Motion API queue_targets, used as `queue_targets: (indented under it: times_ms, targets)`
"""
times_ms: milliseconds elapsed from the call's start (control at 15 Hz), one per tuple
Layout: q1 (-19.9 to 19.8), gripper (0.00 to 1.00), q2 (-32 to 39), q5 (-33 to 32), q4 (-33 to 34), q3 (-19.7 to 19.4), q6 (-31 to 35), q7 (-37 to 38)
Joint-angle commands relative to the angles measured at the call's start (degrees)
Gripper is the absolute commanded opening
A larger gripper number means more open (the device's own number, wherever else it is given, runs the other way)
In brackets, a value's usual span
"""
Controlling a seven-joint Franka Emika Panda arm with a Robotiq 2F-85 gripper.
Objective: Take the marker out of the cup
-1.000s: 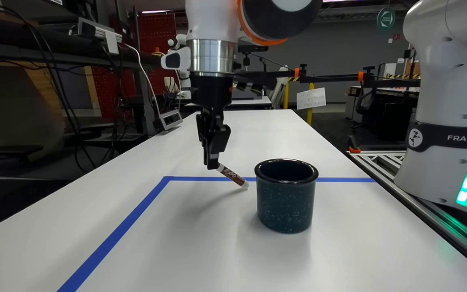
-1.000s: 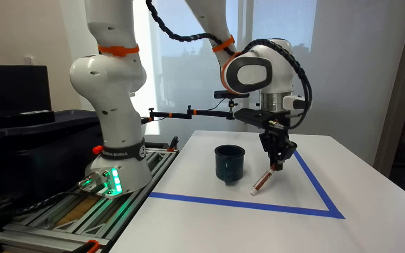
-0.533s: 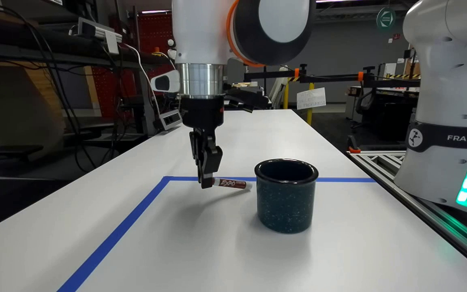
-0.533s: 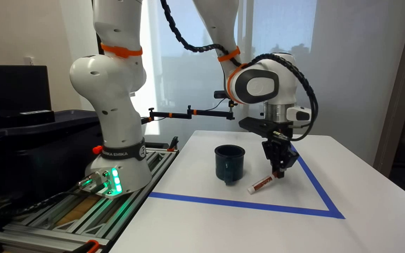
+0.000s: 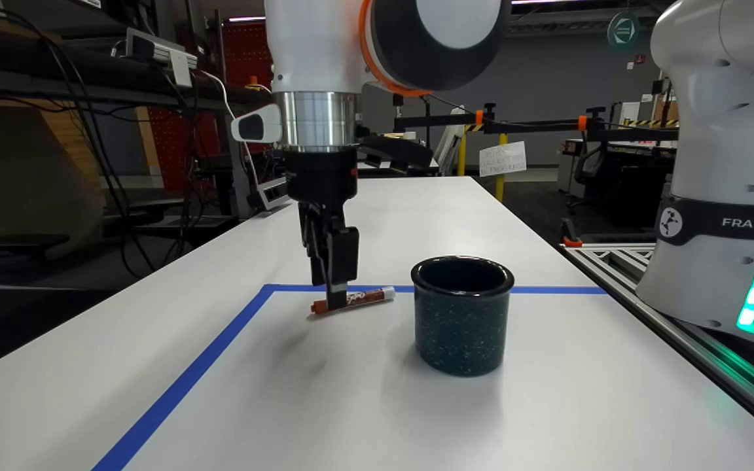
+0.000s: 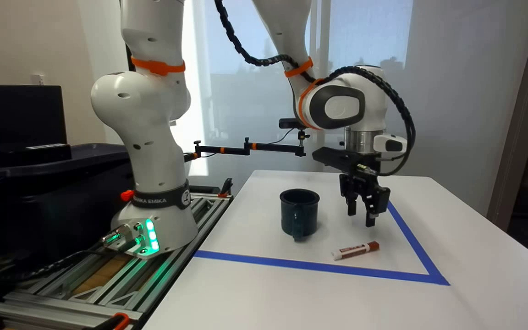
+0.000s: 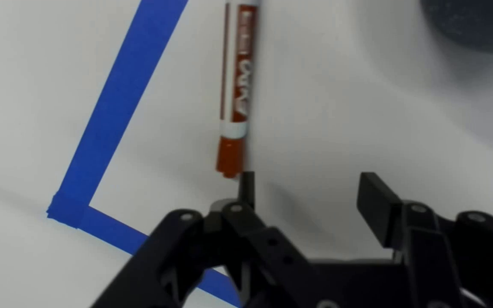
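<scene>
One cylindrical marker [image 6: 354, 250], reddish-brown and white with an orange-red cap [image 7: 230, 156], lies on its side on the smooth white table [image 6: 291, 298]; it is outside the squat, glossy, speckled dark-teal cup [image 5: 461, 333], which stands upright apart from it; blue tape [image 6: 312, 264] runs near the marker; the black two-fingered gripper [image 6: 361, 218] hangs near the marker, its fingers [image 7: 247, 188] spread wide with nothing between them; what counts now is that the marker lies off to one side of that gap; in the wrist view its cap end comes close to the tip of one finger, and its long axis runs away from that tip, roughly square to the line joining both tips; in an exterior view bare table shows between the fingertips [image 6: 370, 221] and the marker, so I take them to be apart; its white end points towards the side of the white robot's base [image 6: 165, 224], its cap away from it.

I judge the task all but done, the marker being out of the cup and free; the next move probably calls for a straight lift; any drift towards the cap could knock the barrel and set it rolling; to grasp it again would take a shift across, with hardly any turn.
</scene>
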Motion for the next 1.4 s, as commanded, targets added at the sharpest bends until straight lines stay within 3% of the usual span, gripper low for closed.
queue_targets:
  times_ms: [0, 200, 400, 800, 867, 1333]
  targets:
    - [-0.42, 0.97, -8.59, 5.79, -2.66, 2.76, -9.51, -1.22]
    - [0.67, 1.0, -14.34, 13.2, -2.26, 3.3, -21.73, 3.16]
    - [1.27, 1.0, -19.67, 16.39, -2.54, 3.03, -27.97, 11.12]
    - [0.72, 1.0, -25.91, 15.7, -5.37, 4.52, -25.15, 29.98]
    - [0.92, 1.0, -22.18, 15.86, -2.47, 3.35, -27.17, 24.32]
    - [0.79, 1.0, -23.93, 15.83, -3.76, 3.99, -26.13, 28.85]
